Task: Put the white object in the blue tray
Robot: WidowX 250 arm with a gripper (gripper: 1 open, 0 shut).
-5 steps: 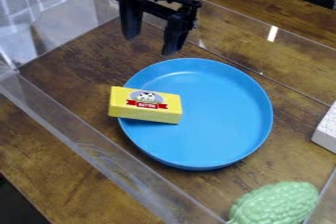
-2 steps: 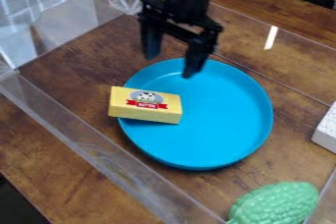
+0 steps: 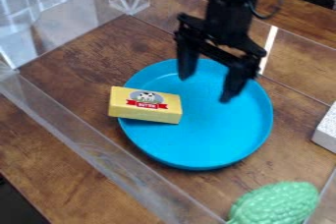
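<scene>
Moved rightward from the table's far side, the black tool now hangs over the blue tray, fingers spread wide, grasping nothing. Well to the tool's right, at the picture's edge, lies the white object: flat, pale, only partly visible. Left of the tool, a yellow block overlaps the tray's rim. Dark wooden table, clear walls around.
</scene>
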